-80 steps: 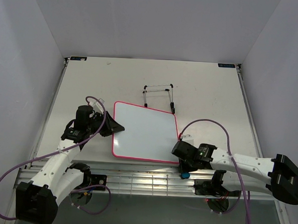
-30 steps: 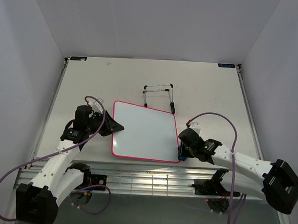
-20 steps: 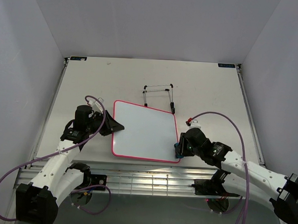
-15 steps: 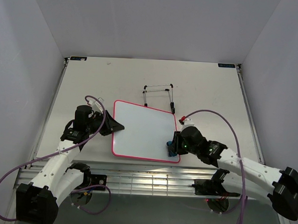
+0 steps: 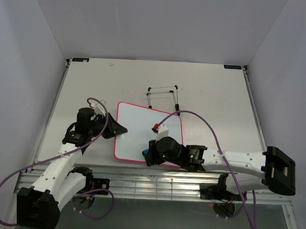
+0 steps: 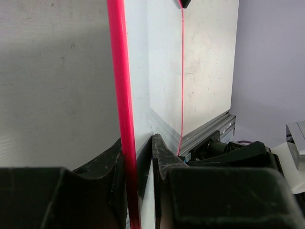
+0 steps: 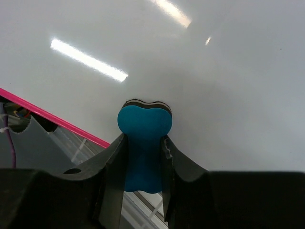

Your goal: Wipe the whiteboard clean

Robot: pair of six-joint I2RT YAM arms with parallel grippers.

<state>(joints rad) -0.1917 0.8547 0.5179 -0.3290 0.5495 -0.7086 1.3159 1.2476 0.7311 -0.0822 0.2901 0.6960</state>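
Pale bench (image 5: pixel 210 92), grey walls on three sides. The whiteboard (image 5: pixel 142 127) sits at a slant between the two grippers. The left gripper (image 6: pixel 136 148) is clamped on the board's left pink frame edge. The right gripper (image 7: pixel 143 143) is clenched on a blue eraser (image 7: pixel 144 121), whose head meets the board just ahead of its fingers, inside the near edge.

Top external camera: mounted high at the 6 o'clock edge of the table (image 5: pixel 210 92), facing down toward 12 o'clock, distant. Wrist cameras: very close, low over the whiteboard (image 5: pixel 142 129), which all three views share.
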